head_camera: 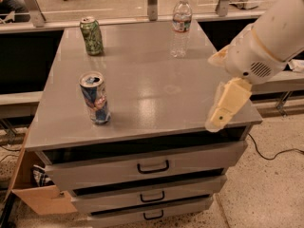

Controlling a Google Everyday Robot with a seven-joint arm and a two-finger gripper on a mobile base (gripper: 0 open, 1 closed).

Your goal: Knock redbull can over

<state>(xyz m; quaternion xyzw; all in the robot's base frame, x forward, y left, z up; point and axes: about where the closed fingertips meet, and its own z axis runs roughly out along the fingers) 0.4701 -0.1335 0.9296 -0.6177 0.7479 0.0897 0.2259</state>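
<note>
Drink cans: two. One redbull can (95, 98), one green can (91, 35). Water bottle (181, 26): one, clear plastic. Cabinet (156, 84): one, grey-topped. Drawers (152, 161): three, stacked, one black handle (153, 168) each, three handles total. Cardboard box (40, 197): one, on floor at cabinet's lower left. Cable (271, 155): one, on floor at right. Gripper (219, 115): one, at cabinet's front right corner, above top's edge.
</note>
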